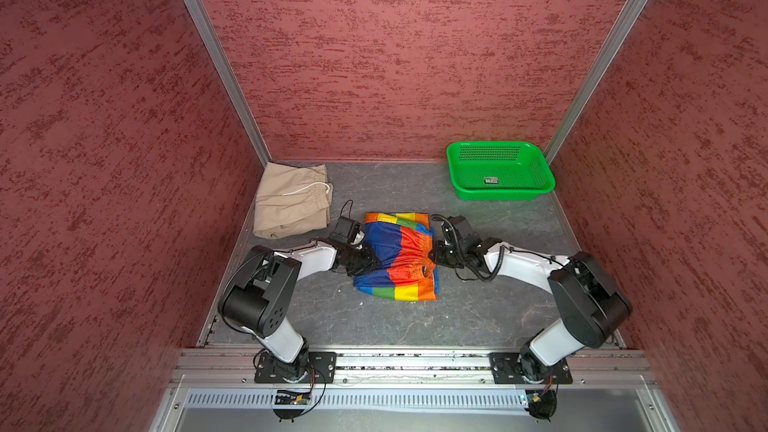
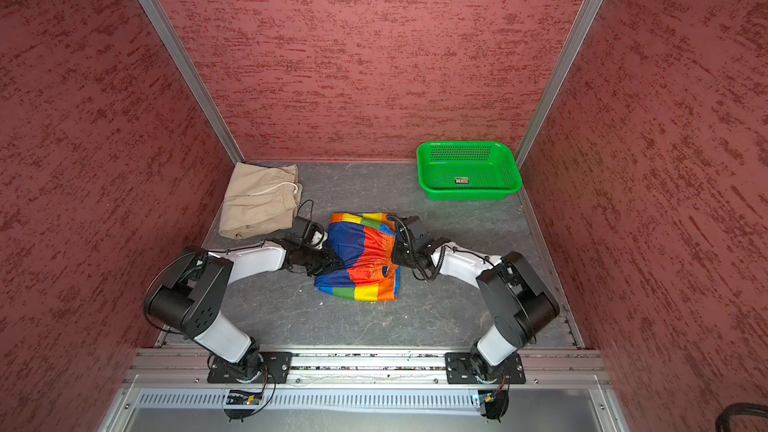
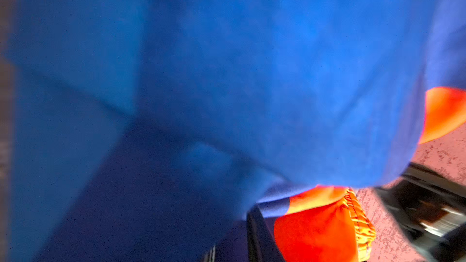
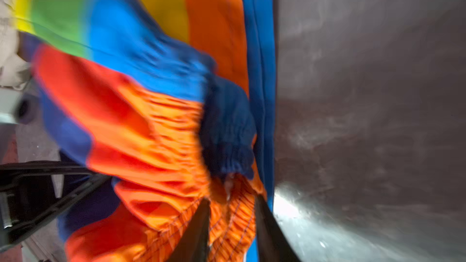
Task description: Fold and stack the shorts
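The rainbow-striped shorts [image 1: 399,255] [image 2: 361,255] lie bunched in the middle of the grey floor, partly lifted at both sides. At their left edge my left gripper [image 1: 370,261] [image 2: 332,261] is opening at the blue cloth. That blue cloth [image 3: 227,71] fills the left wrist view, where one dark finger [image 3: 256,233] shows. My right gripper [image 1: 434,255] [image 4: 232,223] is at the orange waistband [image 4: 176,132]; its fingers stand apart with the gathered waistband between them. The beige shorts [image 1: 291,201] [image 2: 259,201] lie folded at the back left, white drawstring on top.
A green perforated basket [image 1: 500,170] [image 2: 469,170] stands at the back right corner. Red textured walls close in the left, right and back sides. Bare grey floor [image 1: 415,317] lies between the rainbow shorts and the front rail.
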You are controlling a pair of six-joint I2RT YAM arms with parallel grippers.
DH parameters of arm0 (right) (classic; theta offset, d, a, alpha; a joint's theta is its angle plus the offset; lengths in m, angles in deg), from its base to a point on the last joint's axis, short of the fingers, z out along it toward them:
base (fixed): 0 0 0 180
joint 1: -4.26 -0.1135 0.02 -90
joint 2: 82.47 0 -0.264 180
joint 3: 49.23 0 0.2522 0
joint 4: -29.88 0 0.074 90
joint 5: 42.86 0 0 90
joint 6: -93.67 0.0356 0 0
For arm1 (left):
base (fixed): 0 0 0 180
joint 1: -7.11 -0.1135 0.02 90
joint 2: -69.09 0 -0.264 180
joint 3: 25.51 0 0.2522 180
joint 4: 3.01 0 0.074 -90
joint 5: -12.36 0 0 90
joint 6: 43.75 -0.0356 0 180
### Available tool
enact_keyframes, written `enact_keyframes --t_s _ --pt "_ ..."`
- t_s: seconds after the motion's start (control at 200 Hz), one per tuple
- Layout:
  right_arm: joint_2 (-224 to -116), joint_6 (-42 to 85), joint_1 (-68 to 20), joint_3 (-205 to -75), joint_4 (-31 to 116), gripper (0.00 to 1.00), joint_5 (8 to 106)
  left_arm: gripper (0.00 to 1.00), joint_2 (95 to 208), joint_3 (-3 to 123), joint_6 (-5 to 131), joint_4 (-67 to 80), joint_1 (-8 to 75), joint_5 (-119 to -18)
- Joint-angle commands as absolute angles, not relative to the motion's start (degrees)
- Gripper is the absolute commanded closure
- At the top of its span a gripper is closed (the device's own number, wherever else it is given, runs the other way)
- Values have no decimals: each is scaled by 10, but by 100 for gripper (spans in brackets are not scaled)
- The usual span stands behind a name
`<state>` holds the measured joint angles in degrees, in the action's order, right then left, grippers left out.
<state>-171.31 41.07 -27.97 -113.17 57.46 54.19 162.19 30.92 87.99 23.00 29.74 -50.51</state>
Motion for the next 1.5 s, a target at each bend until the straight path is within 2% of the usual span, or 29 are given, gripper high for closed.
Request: enact_keyframes --t_s 0.0,0.095,0.195,0.281,0.341,0.546,0.686,0.811,0.962,1.082,1.187,1.322,1.413,1.493 --pt "-1661 354 -275 -1204 653 53 448 74 1632 323 884 261 306 -518" --pt "-1643 355 -275 -1234 660 52 437 63 1623 337 886 275 306 -507" --pt "-1668 373 -284 -1236 603 60 488 53 1608 360 886 292 306 -489" --pt "-1712 385 -302 -1245 566 77 525 51 1587 379 886 310 308 -487" --pt "-1745 392 -313 -1254 540 100 553 50 1574 387 887 317 308 -487" --pt "-1851 436 -319 -1265 437 100 673 49 1559 381 902 314 320 -472" --pt "-1912 437 -316 -1285 436 100 678 49 1569 374 898 321 352 -471" --pt "-1973 435 -288 -1323 476 100 656 60 1594 359 887 333 372 -471" --pt "-2013 436 -251 -1336 472 100 656 61 1595 336 890 323 393 -462" --pt "-2013 398 -247 -1358 462 100 705 61 1611 341 891 320 394 -434" --pt "-1967 366 -247 -1355 453 81 722 59 1623 377 884 330 391 -405" --pt "-1848 302 -257 -1316 468 57 662 58 1597 446 860 390 369 -375" --pt "-1771 256 -281 -1287 485 47 576 54 1550 481 842 430 335 -368" --pt "-1740 211 -302 -1286 505 42 562 49 1506 505 822 466 294 -377"
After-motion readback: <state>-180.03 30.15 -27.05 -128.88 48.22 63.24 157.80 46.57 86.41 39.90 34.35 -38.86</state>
